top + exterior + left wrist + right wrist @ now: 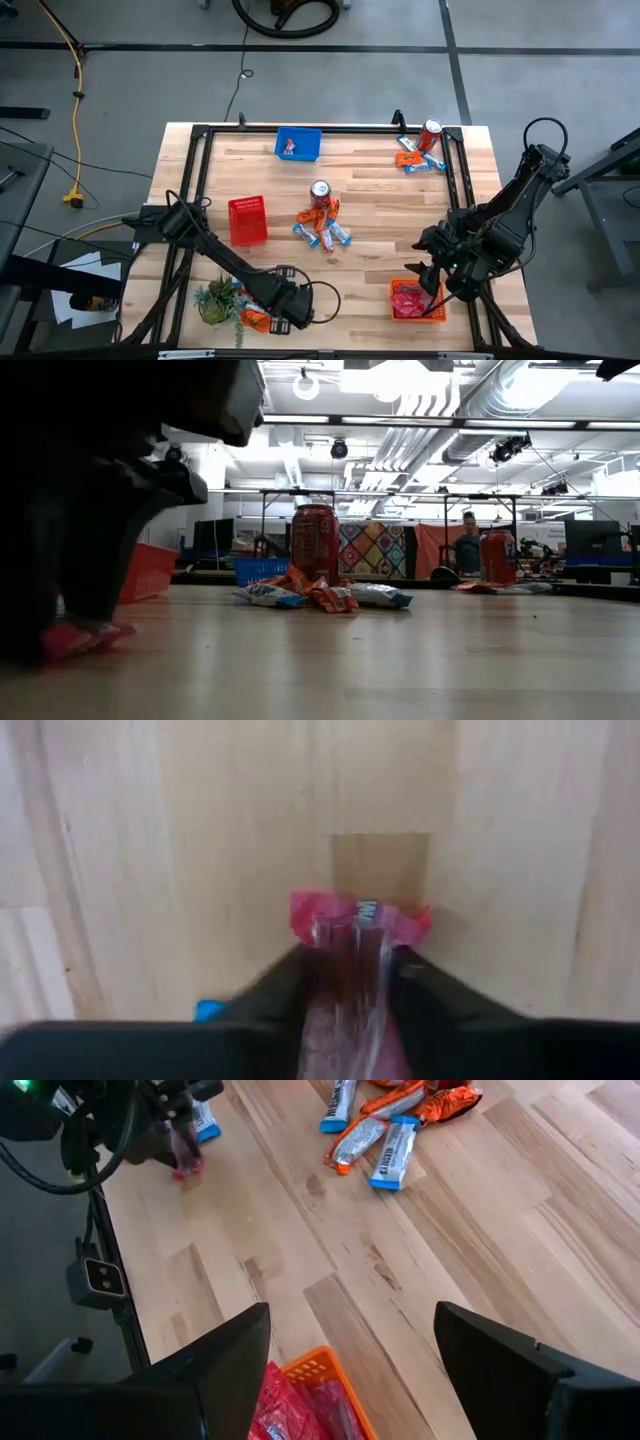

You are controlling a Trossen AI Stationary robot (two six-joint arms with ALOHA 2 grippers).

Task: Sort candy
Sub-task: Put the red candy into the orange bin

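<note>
A pink-red packet [358, 920] is pinched between the two dark fingers of the left gripper [296, 308], low over the near-left part of the table [380, 200], just right of a small heap of orange and blue-and-white packets [252, 318] beside the green plant [215, 299]; the left wrist view shows the wrapper's crimped end sticking out past the fingertips, so it is judged to have been taken by one end, where a flat wrapper offers a thin edge. The packet is probably held here so that it can be carried across to join its own colour: at the near-right, an orange basket [401, 288] already holds a bed of pink-red packets [410, 301]. Above that basket the right gripper [436, 283] hangs with its jaws spread wide and nothing between them, as the right wrist view shows, which suggests it is parked at its drop place. A central pile [322, 231] of orange and blue-and-white packets lies fanned against a red drink can [320, 192], unsorted, and a further cluster [417, 158] lies by a second can [430, 134] at the far right. A red basket [247, 220] stands left of centre and a blue basket [298, 144] at the far edge with something small inside; these are presumably meant for the other colours.
</note>
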